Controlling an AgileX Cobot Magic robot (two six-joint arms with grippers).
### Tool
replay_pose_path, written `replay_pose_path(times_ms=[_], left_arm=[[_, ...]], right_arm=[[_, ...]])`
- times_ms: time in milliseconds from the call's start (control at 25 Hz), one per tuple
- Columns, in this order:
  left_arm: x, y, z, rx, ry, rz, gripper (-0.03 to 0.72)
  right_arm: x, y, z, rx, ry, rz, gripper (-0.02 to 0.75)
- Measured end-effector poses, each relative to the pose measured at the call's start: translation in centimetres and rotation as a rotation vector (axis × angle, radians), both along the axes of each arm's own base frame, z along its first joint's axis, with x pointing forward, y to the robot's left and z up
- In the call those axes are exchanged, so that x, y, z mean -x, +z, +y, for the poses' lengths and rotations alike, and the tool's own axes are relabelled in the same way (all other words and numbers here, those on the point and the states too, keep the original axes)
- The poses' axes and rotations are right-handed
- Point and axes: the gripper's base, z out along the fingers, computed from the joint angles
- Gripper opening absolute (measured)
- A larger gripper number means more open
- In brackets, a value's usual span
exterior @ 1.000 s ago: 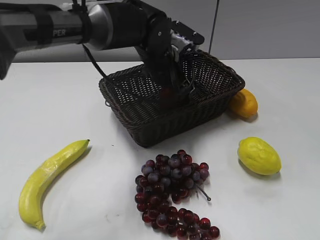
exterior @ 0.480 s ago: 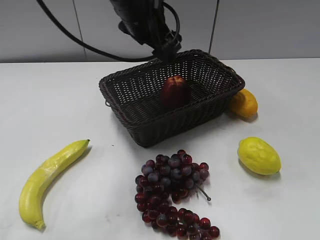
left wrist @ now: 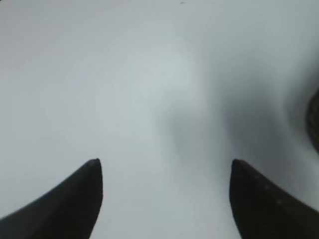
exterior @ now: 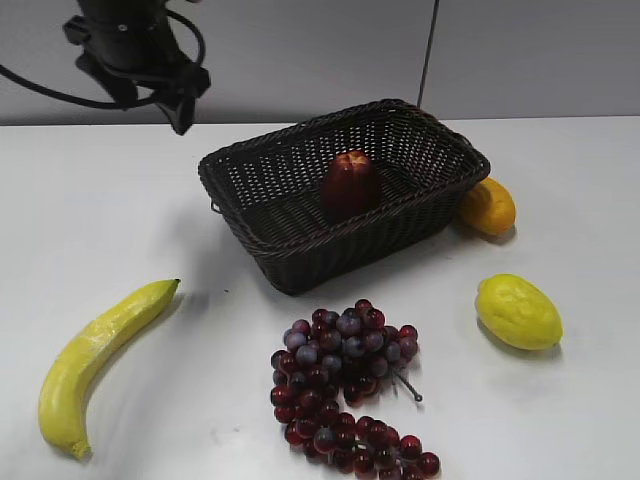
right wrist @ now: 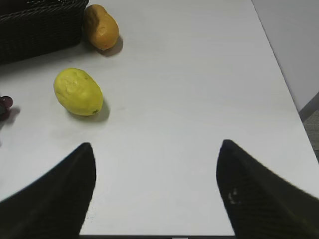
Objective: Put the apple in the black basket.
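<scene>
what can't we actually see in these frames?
- Apple base: the basket front wall hides it, exterior view.
- Orange fruit: its left part is behind the basket corner.
- Left end effector: its top is cut off by the exterior view's top edge.
- Grapes: cut off by the right wrist view's left edge.

left gripper (exterior: pixel 180 112) withdrawn left, apple (exterior: pixel 349 183) released
</scene>
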Motion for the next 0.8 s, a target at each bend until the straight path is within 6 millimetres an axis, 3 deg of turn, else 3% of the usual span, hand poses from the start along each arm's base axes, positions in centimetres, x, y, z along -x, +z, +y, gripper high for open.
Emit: replay_pose_path(times_ms=[200, 400, 640, 800], left_arm=[[-1.4, 0.3, 5.3, 0.017, 0.134, 0.001, 0.583], [-0.7, -0.2, 9.6, 0.006, 0.227, 0.046, 0.58], [2.7, -2.6, 12.5, -0.026, 0.286, 0.183, 0.58], [6.9, -4.1, 12.9, -0.046, 0.288, 0.29, 0.58]], right_arm=[[0.0, 0.0, 0.0, 0.0, 0.0, 0.0, 0.573], [0.0, 0.0, 0.0, 0.0, 0.0, 0.0, 0.573], [0.0, 0.0, 0.0, 0.0, 0.0, 0.0, 0.573], [0.0, 0.0, 0.0, 0.0, 0.0, 0.0, 0.573]])
